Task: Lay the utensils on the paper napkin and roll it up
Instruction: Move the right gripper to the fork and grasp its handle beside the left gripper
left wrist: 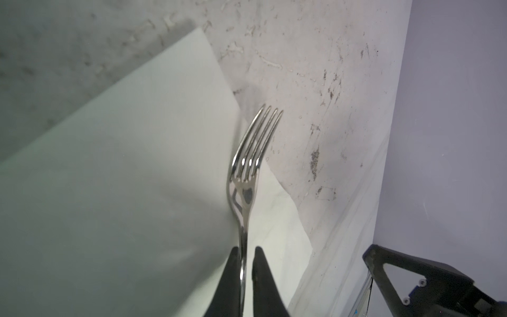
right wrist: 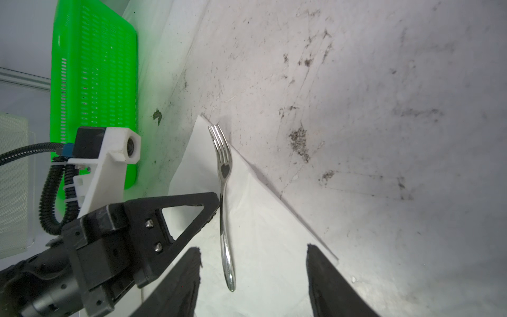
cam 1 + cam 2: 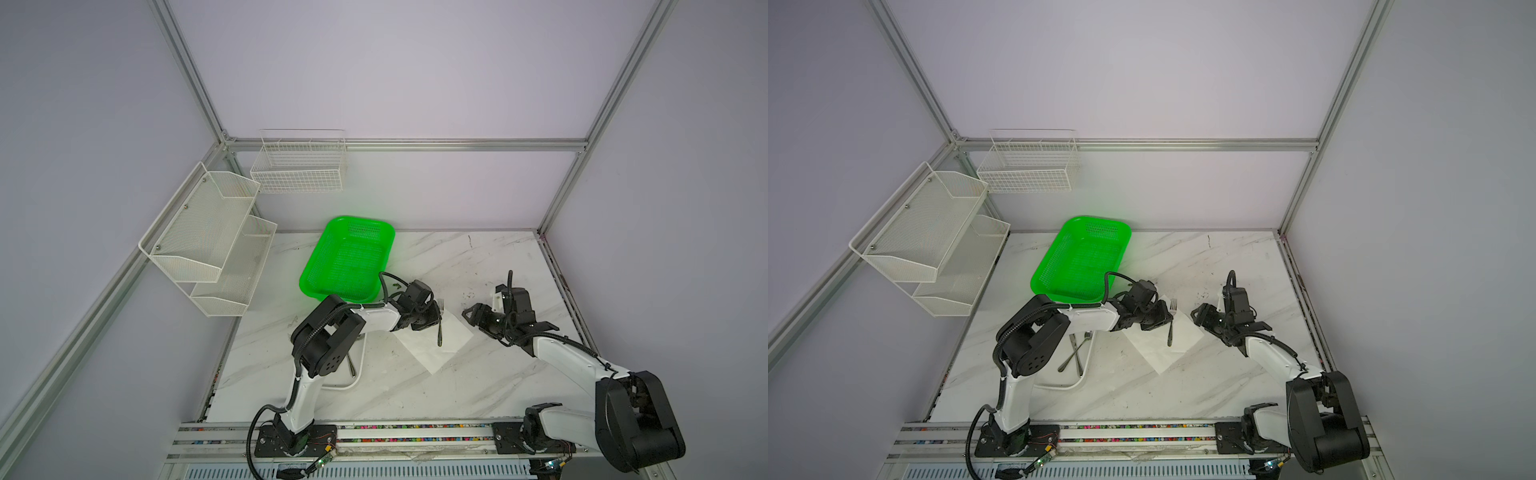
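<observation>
A silver fork [image 3: 440, 323] [image 3: 1170, 323] [image 1: 244, 175] [image 2: 223, 192] hangs low over the white paper napkin [image 3: 432, 353] [image 3: 1156, 353] [image 1: 123, 164] [image 2: 263, 233], with its tines reaching past the napkin's far edge. My left gripper [image 3: 436, 321] [image 3: 1167, 321] [image 1: 245, 248] is shut on the fork's handle. To the right of the napkin, my right gripper [image 3: 466, 314] [image 3: 1196, 314] [image 2: 252, 247] is open and empty, pointing at the fork's handle end. A fork [image 3: 1077, 350] and a knife [image 3: 1076, 357] lie crossed in a white tray [image 3: 1086, 374] beneath the left arm.
A green plastic basket [image 3: 347, 257] [image 3: 1079, 257] [image 2: 93, 82] stands behind the left gripper. White mesh shelves [image 3: 208, 237] and a wire basket [image 3: 299, 166] hang on the left and back walls. The marble tabletop [image 3: 457, 395] is bounded by aluminium frame rails.
</observation>
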Controlling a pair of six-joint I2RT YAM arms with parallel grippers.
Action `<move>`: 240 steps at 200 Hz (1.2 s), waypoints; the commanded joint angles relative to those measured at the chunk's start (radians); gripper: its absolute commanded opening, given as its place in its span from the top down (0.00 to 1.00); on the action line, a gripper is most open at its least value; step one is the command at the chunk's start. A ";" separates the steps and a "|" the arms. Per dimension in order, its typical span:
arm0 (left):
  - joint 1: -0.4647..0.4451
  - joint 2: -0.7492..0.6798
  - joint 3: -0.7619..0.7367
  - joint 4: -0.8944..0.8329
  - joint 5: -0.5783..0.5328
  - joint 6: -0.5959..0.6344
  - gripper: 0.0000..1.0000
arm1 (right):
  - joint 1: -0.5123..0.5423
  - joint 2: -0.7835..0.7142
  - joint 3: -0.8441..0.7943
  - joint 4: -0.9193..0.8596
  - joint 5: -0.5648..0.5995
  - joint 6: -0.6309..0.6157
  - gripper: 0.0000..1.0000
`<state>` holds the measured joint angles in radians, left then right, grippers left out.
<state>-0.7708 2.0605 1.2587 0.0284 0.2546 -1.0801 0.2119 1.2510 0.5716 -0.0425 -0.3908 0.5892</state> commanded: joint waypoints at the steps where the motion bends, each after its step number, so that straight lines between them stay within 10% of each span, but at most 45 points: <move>1: -0.002 -0.061 -0.037 0.047 0.015 -0.019 0.89 | -0.004 0.007 0.013 -0.016 -0.017 -0.015 0.37; 102: -0.009 -0.208 -0.117 -0.081 -0.131 0.065 0.87 | 0.021 0.096 0.055 0.045 -0.191 -0.082 0.57; 240: -0.008 -0.302 -0.248 -0.138 -0.238 0.112 0.89 | 0.267 0.411 0.333 -0.198 0.204 -0.164 0.65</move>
<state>-0.7750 1.7889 1.0477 -0.1287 0.0353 -0.9920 0.4541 1.6428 0.8738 -0.1734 -0.2501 0.4541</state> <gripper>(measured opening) 0.114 0.356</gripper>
